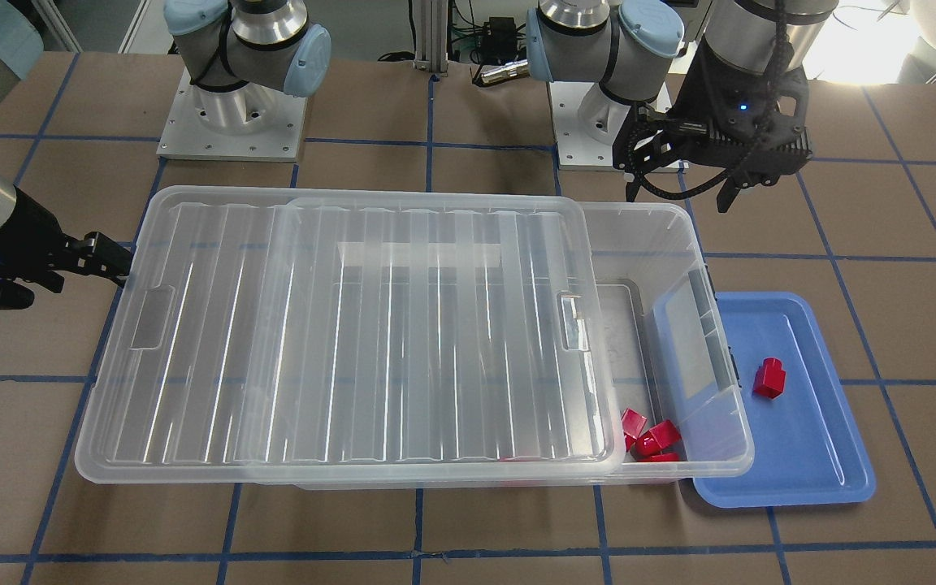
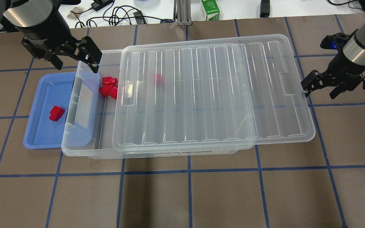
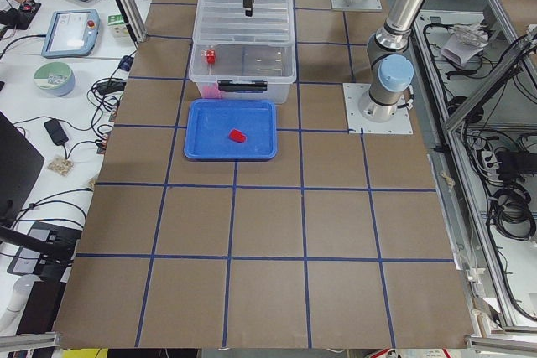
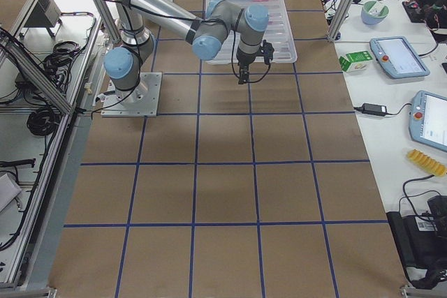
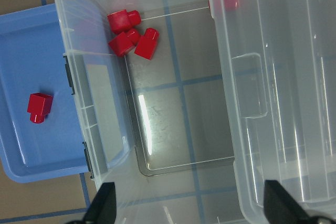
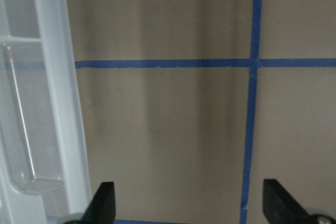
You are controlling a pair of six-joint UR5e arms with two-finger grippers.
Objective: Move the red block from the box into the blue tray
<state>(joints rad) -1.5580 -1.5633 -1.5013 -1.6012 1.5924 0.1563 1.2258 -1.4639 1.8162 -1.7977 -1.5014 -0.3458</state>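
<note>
Left tool (image 2: 76,65) is hovering with its fingers spread wide and nothing between them, above the uncovered end of the large clear plastic box (image 2: 84,151). Right tool (image 2: 320,90) is hanging at the opposite end, just beside the edge of the ribbed clear lid (image 2: 214,95), its fingers likewise spread and holding nothing. That lid is lying shifted along the box, leaving a gap at the left arm's end.

One small glossy red plastic block (image 2: 56,113) is already lying in the shallow blue plastic tray (image 2: 38,95), which is sitting on the brown papered worktop (image 2: 182,196) just beside the box's end. A cluster of three more red blocks (image 2: 109,87) is sitting in the corner of the gap away from the robot, touching one another. Another red shape (image 2: 158,79) is showing through the lid further in.

These blocks are looking light, rigid and not fragile, but the glossy skin is probably making them slippery, so a firm squeeze would be suiting them. The flat opposite sides of the squarish body are offering the best hold, while the round stud would likely be slipping out. With the cluster packed tight near the wall, the block on the open side is giving the fingers most room.
</note>
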